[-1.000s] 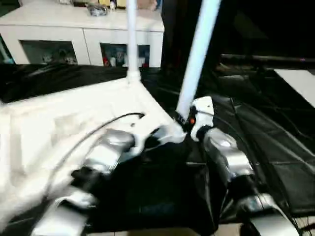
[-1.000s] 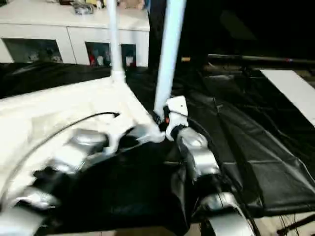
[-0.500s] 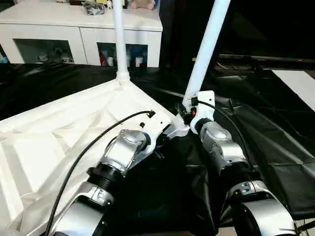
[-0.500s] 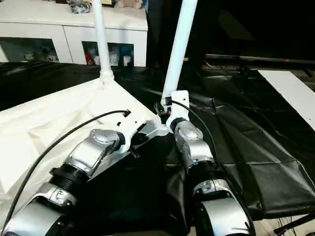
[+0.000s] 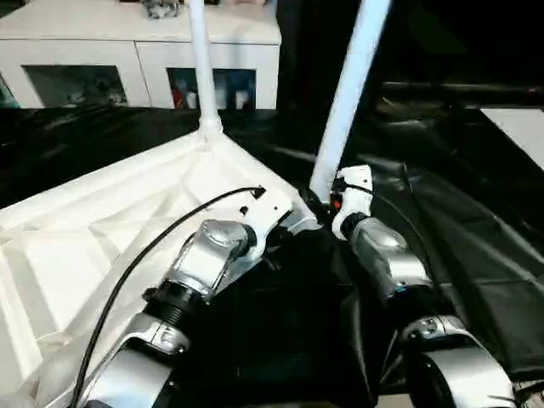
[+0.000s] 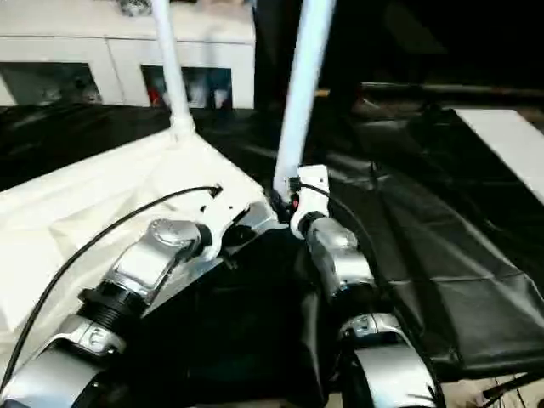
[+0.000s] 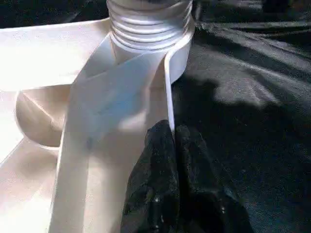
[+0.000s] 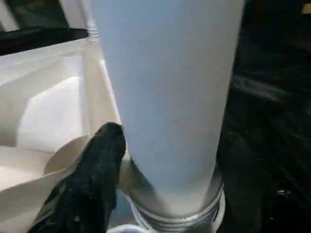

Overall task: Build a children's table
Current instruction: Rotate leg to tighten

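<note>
Left eye view: tabletop (image 5: pixel 102 229) upside down on black sheet (image 5: pixel 476 246), open sheet beyond its near corner. Left gripper (image 7: pixel 172 145) pinched on corner rim; right gripper (image 5: pixel 319 204) around tilted leg (image 5: pixel 348 93), grip uncertain.

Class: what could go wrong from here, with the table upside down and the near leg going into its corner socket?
1. The near leg leans, and its threads still show above the socket; it may jam crooked or work loose.
2. The left hand is shut on the tabletop's thin rim; if it slips, the top could shift.
3. The black sheet is wrinkled, so the top may slide.
</note>
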